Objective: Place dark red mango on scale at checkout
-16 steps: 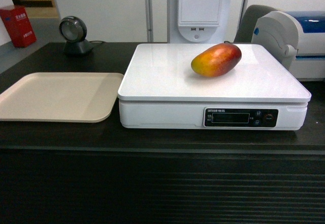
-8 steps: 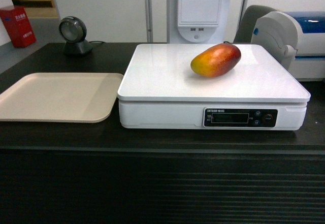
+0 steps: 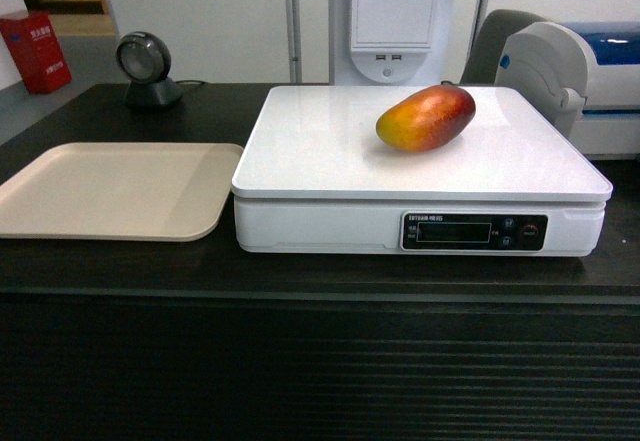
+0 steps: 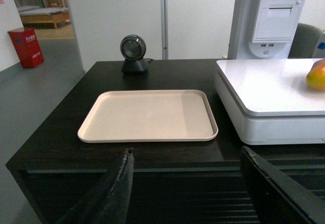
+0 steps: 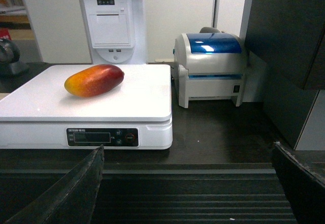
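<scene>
Fingers of the left gripper (image 4: 190, 186) and right gripper (image 5: 188, 183) spread wide, holding nothing. On the checkout (image 3: 300, 271), the dark red mango (image 3: 426, 117) lies on the scale (image 3: 330, 151); the beige tray (image 3: 110, 189) beside it holds nothing.

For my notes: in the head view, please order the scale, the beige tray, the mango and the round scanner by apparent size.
1. scale
2. beige tray
3. mango
4. round scanner; it stands farther back, so its true size against the mango is unsure.
</scene>
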